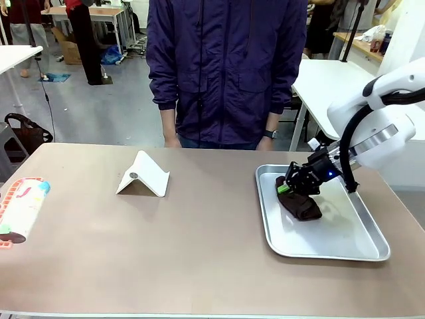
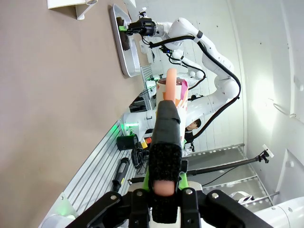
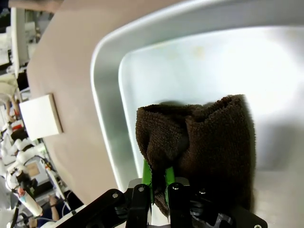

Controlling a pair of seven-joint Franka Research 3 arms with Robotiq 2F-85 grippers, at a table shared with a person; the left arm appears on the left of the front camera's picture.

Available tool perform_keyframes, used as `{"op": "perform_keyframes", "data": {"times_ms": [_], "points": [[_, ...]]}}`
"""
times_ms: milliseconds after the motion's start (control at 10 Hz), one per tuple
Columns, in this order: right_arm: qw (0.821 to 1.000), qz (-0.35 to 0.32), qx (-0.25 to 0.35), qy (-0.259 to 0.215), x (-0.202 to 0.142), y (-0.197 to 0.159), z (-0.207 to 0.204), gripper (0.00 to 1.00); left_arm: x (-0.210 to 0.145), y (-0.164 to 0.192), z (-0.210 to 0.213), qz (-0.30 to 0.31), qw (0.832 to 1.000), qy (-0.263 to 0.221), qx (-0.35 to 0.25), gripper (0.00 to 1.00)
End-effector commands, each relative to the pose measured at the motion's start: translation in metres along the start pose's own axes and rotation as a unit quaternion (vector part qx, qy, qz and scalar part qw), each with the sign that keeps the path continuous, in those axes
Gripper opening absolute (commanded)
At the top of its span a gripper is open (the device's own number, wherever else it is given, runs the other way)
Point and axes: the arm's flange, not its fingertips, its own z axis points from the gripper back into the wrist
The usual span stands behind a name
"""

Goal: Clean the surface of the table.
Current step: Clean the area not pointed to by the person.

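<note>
Cloth (image 1: pixel 300 205), dark brown terry, is sitting bunched in the steel tray (image 1: pixel 332 249), and the right gripper (image 1: pixel 285 188) is pinching shut on it. The table (image 1: pixel 199 252) is stretching mostly to the tray's left, long axis running side to side, so I'm guessing the wipe is heading that way, toward the white folded stand (image 1: pixel 143 175). Far left of the tray, the left gripper (image 2: pixel 165 183) is clamping a peach-handled cup (image 2: pixel 168 118) with a black wrap on the handle. Not seeing any readable writing.

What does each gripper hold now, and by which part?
Right gripper: the brown cloth in the tray, by a fold at its edge. Left gripper: a white patterned cup, by its black-wrapped peach handle.
</note>
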Motion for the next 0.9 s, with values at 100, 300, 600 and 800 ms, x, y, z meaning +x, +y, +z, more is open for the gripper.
{"op": "perform_keyframes", "data": {"times_ms": [100, 300, 600, 800], "points": [[0.998, 0.029, 0.011, 0.061, -0.016, -0.002, -0.037, 0.0, 0.001, -0.003, 0.0, 0.003, 1.0, -0.003, -0.003, 0.21], [0.998, 0.036, -0.007, 0.057, -0.015, -0.006, -0.035, 0.0, 0.001, -0.003, 0.0, 0.003, 1.0, -0.003, -0.003, 0.21], [1.0, 0.01, -0.018, 0.005, -0.006, -0.021, -0.012, 0.0, 0.001, -0.003, 0.0, 0.003, 1.0, -0.003, -0.003, 0.21], [1.0, -0.009, -0.011, -0.018, -0.005, -0.033, 0.005, 0.0, 0.001, -0.003, 0.0, 0.003, 1.0, -0.003, -0.003, 0.21]]}}
